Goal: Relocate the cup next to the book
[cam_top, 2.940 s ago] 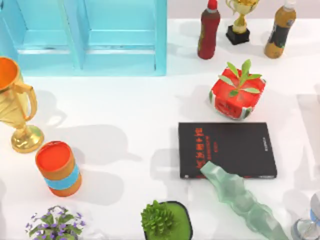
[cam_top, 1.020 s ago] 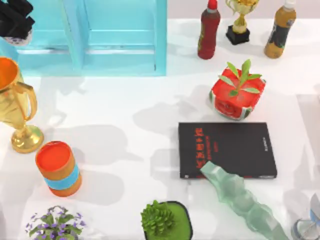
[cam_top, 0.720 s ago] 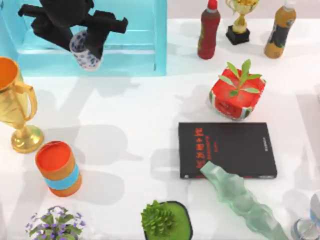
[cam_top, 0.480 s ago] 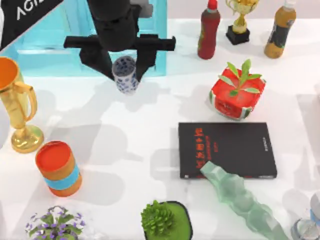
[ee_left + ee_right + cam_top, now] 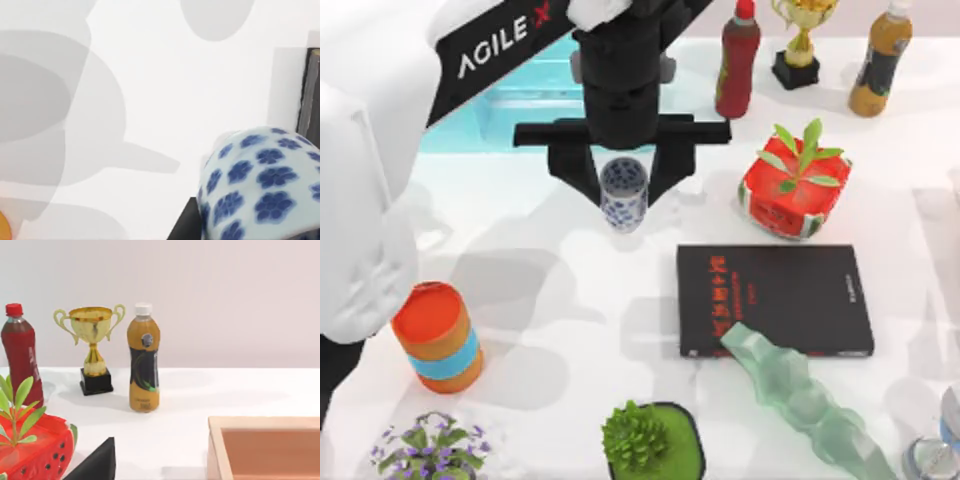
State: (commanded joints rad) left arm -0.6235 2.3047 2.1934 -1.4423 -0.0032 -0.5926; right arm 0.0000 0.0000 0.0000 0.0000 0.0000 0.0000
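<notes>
The cup [image 5: 623, 195], small and white with a dark blue flower pattern, hangs upright above the table with my left gripper [image 5: 623, 197] shut on it, one black finger [image 5: 582, 178] on each side. The black book [image 5: 775, 300] with red lettering lies flat to the right of the cup and nearer the front, a short gap away. In the left wrist view the cup [image 5: 260, 185] is close up, and the book's edge [image 5: 311, 90] shows beyond it across bare white table.
An orange canister [image 5: 437, 335] stands front left. A watermelon planter [image 5: 792, 185] sits just behind the book, and a pale green glass piece [image 5: 800, 400] overlaps its front edge. A succulent pot [image 5: 650, 440], bottles [image 5: 737, 60], a trophy [image 5: 800, 40] and a blue cabinet [image 5: 520, 100] ring the table.
My left arm came in from the back left carrying the cup and swept right and forward towards the book. The arm now covers the gold trophy at the left.
</notes>
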